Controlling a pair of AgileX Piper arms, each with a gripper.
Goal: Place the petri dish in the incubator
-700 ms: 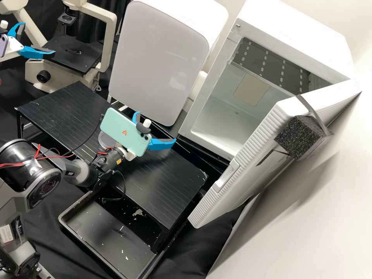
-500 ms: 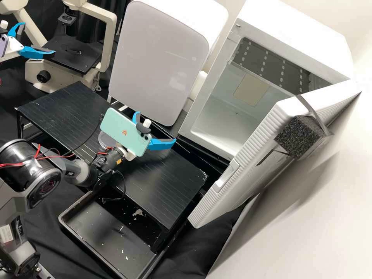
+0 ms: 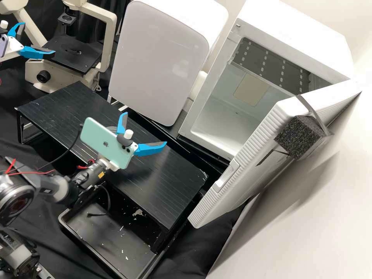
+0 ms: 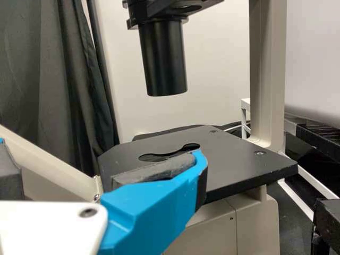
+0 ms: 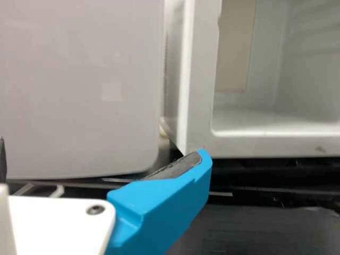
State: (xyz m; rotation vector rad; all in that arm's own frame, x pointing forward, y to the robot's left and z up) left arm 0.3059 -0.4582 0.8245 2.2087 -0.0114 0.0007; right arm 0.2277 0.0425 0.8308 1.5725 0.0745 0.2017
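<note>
Back from the open white incubator (image 3: 298,42) shifts the right gripper (image 3: 145,128), its 2 fingers well apart. Partly hidden behind its phone (image 3: 104,143), the petri dish (image 3: 111,128) rests on the black platform (image 3: 166,186). Beside the microscope's black stage (image 3: 73,54), the left gripper (image 3: 39,38) also has its 2 fingers spread, nothing between them.

High view, clock directions as seen there: the right claw (image 3: 144,128) has shifted toward 9 o'clock. The phone (image 3: 106,143) mounted on it and the dark arm joint (image 3: 15,198) behind it have moved toward 8 o'clock. The black cable (image 3: 71,148) has followed. The visible portion of the clear round rim (image 3: 111,128) has changed: previously below the phone, now at its 1 o'clock side.
</note>
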